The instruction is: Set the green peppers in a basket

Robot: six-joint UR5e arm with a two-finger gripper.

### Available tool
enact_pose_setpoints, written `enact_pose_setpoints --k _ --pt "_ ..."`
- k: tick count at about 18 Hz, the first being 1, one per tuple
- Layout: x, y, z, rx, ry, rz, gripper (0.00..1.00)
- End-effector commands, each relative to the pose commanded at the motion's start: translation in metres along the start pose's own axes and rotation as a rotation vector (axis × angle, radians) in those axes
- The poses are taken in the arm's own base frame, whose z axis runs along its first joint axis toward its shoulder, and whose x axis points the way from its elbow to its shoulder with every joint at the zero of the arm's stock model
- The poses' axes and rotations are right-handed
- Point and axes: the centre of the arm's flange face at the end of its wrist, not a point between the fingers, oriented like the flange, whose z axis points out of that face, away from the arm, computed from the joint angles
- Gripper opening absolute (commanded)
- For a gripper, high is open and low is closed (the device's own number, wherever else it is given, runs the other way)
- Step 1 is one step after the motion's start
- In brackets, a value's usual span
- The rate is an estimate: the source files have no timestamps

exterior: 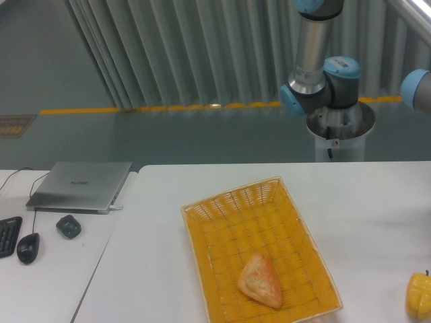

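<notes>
Oddly, neither my hand nor the green pepper shows; the basket (pixel 202 222) (pastry (pixel 260 280) inside) and a yellow pepper sit on the tabletop (pixel 155 269).

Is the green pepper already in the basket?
No, the basket holds only a tan pastry; no green pepper is visible.

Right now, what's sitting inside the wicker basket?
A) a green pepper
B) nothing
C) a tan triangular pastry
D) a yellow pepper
C. Only a tan triangular pastry lies in the basket, toward its near end. The yellow pepper sits on the table at the right edge of the frame, outside the basket, and no green pepper is in view.
</notes>
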Motion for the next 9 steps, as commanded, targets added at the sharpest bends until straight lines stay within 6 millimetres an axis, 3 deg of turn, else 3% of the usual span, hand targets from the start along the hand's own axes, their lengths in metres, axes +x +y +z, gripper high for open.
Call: enact_pose_setpoints --k 9 --pt "0.02 0.015 0.024 -0.074 0.101 0.069 1.0"
